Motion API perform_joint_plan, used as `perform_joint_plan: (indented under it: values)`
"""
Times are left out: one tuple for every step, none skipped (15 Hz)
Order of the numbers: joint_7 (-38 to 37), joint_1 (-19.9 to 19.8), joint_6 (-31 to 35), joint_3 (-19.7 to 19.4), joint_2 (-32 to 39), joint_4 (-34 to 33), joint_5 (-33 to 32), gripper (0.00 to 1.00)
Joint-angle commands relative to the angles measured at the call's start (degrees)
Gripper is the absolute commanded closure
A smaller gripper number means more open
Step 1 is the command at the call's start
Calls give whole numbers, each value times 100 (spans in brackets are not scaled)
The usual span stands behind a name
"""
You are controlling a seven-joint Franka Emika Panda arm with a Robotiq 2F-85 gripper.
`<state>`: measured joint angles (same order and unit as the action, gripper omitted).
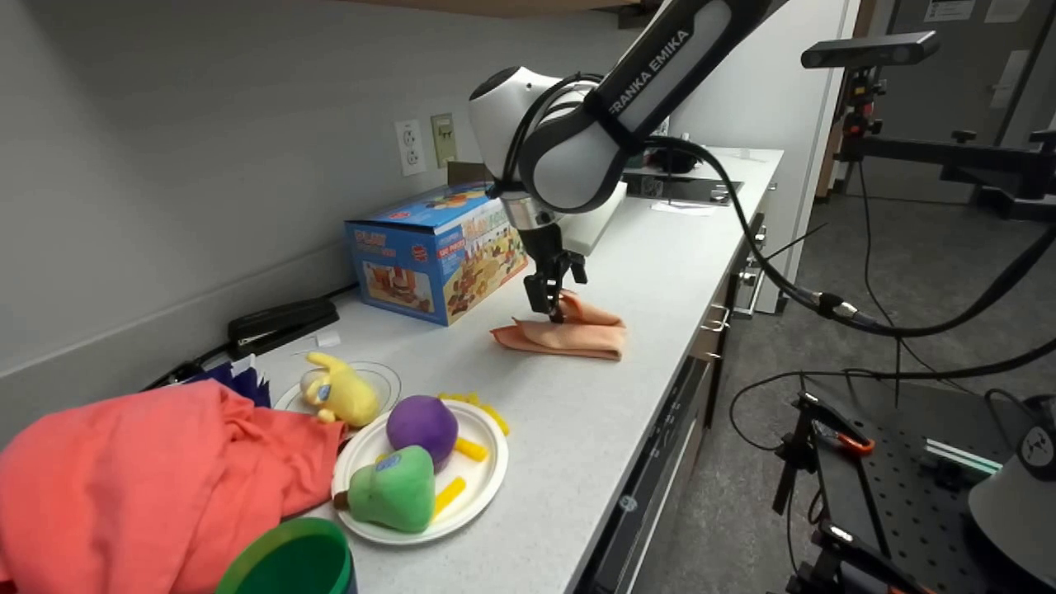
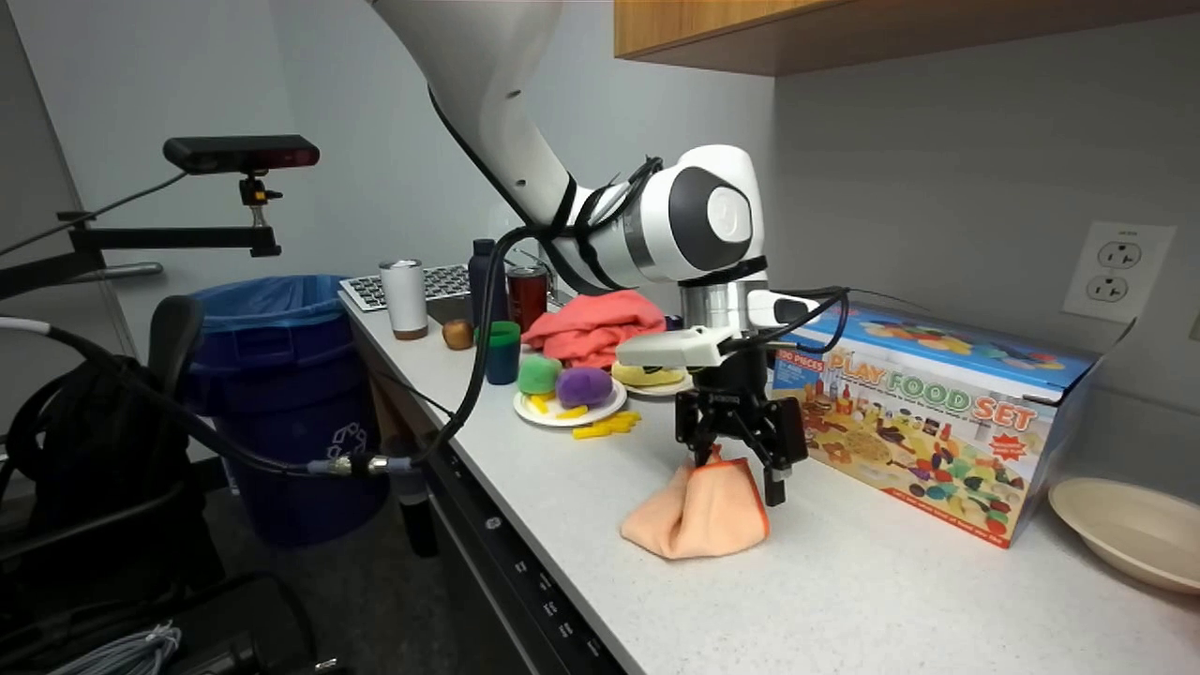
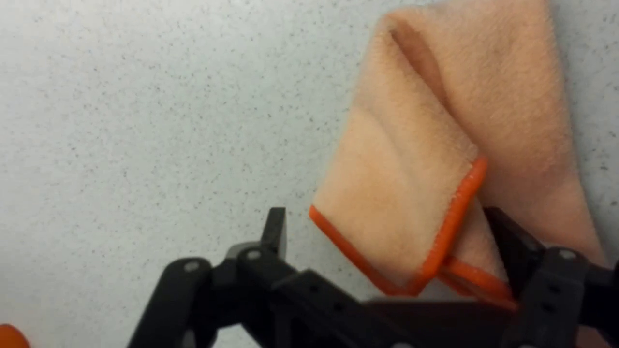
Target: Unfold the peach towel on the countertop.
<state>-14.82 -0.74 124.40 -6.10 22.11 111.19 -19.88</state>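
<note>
Well, the counter (image 1: 561, 437) takes up the most room, and the arm (image 1: 569, 165) reaches in over its front edge. The box (image 2: 919, 412) stands by the back edge. Farther along that edge the red cloth (image 1: 165, 470) is heaped, with the plate (image 1: 474, 492) between it and the front edge. The towel (image 2: 712, 511) lies between the box and the front edge, well in from either corner that shows, rumpled and doubled over, with a flap (image 3: 396, 193) folded back on top.

The gripper (image 3: 385, 212) stands wide apart around that flap and, so far as I can see, has hold of nothing. One finger (image 3: 274, 228) hangs over the counter just beside the towel; the other seems to go down between the flap and the broader layer (image 3: 522, 121), though whether it touches I can't tell. An orange hem (image 3: 447, 227) runs along the flap's tip.

Pinching the flap looks to be the step in hand. Closed as they stand, the fingers may gather several layers at once, and a lift would bring the towel up in a bundle. Too shallow a bite, and the hem could slip free. Drawn backward, the towel might run up against the box; too far the other way, it could drop over the front edge
</note>
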Motion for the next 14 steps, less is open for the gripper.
perform_joint_plan:
  values:
    - [-227,49,-228,-233,-177,46,-158,0]
    - [-249,31,-266,-274,-227,88,-147,0]
    - [-292,16,-316,-333,-280,134,-165,0]
    - [-348,6,-376,-394,-313,166,-198,0]
    - [-440,5,-432,-469,-345,200,-287,0]
    - [-568,18,-506,-551,-368,219,-431,0]
    - [-693,22,-593,-627,-384,232,-597,0]
    - [-842,30,-692,-700,-400,247,-802,0]
    - [-987,38,-780,-762,-414,264,-1015,0]
    - [-1098,40,-839,-802,-440,285,-1209,0]
    - [-1167,27,-887,-812,-461,293,-1336,0]
    - [-1128,3,-874,-769,-532,321,-1340,0]
    - [-1073,-15,-845,-716,-591,333,-1309,0]
    - [-860,-34,-813,-617,-690,345,-1148,0]
